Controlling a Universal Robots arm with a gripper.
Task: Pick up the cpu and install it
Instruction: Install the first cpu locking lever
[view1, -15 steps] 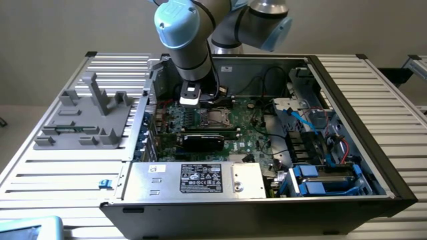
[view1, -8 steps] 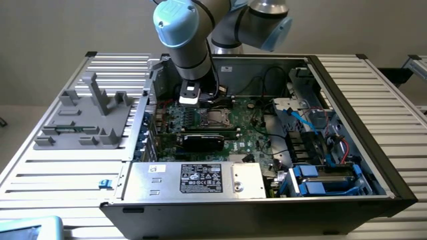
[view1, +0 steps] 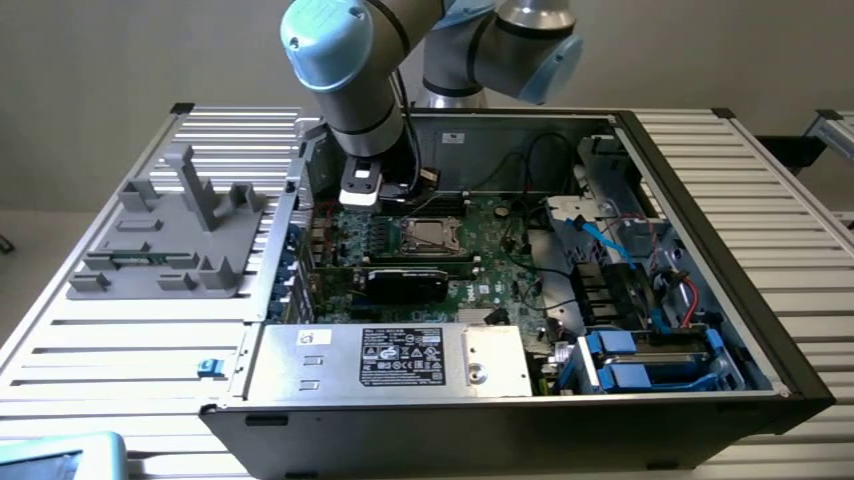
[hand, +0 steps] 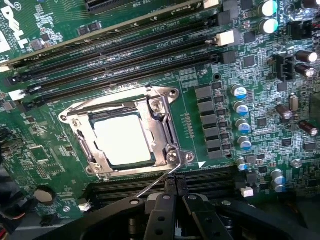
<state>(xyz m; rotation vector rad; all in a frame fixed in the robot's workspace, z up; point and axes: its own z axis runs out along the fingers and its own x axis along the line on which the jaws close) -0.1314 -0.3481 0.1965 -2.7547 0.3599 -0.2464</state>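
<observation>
Fixture: on the exterior view's left I see a grey plastic fixture with upright posts. It stands on the slatted bench, just beside the case.
Case: the open computer case lies on the bench with its motherboard facing up.
Arm: the robot arm comes down from above into the part of the case toward the exterior view's left.
Gripper: the gripper hangs low over the board, just to the exterior view's left of the socket.
Fingers: in the wrist view I read the fingers as closed together. Their tips sit right at the socket's thin wire lever, but they do not pinch it.
Cpu: the cpu is not in the fingers. It lies flat in the socket, shiny top up, with the metal frame around it, near the middle of the board.
Memory slots: long dark memory slots run beside the socket.
Power supply: a silver power supply with a label sits at the case's near edge.
Drive bays: blue drive bays sit toward the exterior view's right.
</observation>
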